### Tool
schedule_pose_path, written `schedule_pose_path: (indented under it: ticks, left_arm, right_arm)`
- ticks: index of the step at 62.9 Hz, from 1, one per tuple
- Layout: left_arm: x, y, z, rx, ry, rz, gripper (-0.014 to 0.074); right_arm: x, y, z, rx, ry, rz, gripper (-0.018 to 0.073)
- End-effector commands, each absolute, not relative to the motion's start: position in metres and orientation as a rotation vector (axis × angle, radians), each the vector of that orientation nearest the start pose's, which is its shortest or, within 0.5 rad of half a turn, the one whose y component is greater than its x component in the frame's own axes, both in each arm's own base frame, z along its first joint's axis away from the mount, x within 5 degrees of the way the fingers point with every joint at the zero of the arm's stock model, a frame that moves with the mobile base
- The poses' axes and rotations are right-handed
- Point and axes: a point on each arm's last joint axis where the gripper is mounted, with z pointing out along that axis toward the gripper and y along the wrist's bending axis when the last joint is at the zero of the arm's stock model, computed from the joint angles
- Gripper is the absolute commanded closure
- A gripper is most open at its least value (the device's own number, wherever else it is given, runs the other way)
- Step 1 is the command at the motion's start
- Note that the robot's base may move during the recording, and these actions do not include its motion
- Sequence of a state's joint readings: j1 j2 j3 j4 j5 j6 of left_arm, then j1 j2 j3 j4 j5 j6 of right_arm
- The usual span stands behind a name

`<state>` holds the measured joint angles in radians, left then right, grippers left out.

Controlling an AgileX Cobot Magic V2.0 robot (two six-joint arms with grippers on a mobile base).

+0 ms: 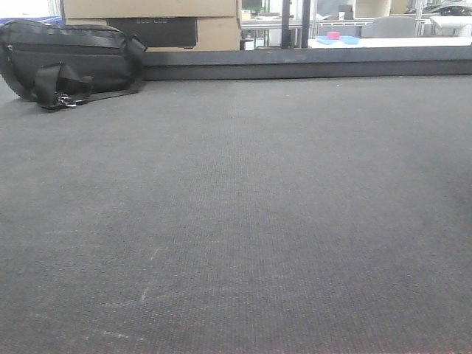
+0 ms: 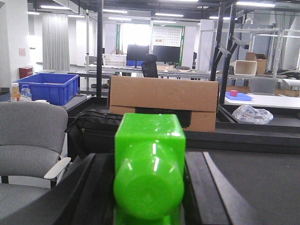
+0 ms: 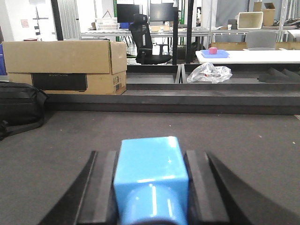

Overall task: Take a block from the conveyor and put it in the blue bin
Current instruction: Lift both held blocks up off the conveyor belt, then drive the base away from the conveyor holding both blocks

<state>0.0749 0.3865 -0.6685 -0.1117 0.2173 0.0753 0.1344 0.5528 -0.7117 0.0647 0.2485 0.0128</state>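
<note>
In the left wrist view a glossy green block (image 2: 149,140) sits between the black fingers (image 2: 89,183) of my left gripper (image 2: 148,161), which is shut on it. The blue bin (image 2: 46,87) stands far off to the left, behind a grey chair. Seen from the right wrist, a light blue block (image 3: 149,161) is held the same way by my right gripper (image 3: 150,157), low over the dark grey conveyor (image 3: 243,136). The front view shows only bare conveyor (image 1: 236,221); neither gripper nor any block appears there.
A black bag (image 1: 70,63) lies at the belt's far left, with cardboard boxes (image 1: 147,22) behind it. A dark rail (image 1: 310,66) runs along the far edge. A grey chair (image 2: 28,140) stands left of the left arm. A crumpled plastic bag (image 3: 208,72) lies beyond the rail.
</note>
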Motion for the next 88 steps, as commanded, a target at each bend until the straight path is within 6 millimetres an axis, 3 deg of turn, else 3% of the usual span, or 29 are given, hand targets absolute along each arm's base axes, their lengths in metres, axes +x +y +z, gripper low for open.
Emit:
schedule_pose_path:
  ticks: [1, 88]
  left_arm:
    - [0.0673, 0.0029, 0.3921, -0.061, 1.390, 0.012, 0.0707]
    - [0.0673, 0.0028, 0.3920, -0.060, 1.391, 0.011, 0.0707]
  right_arm:
    - [0.1065, 0.0150, 0.3881, -0.062, 1.546, 0.162, 0.0721]
    - [0.1065, 0.0150, 0.3881, -0.062, 1.546, 0.162, 0.0721]
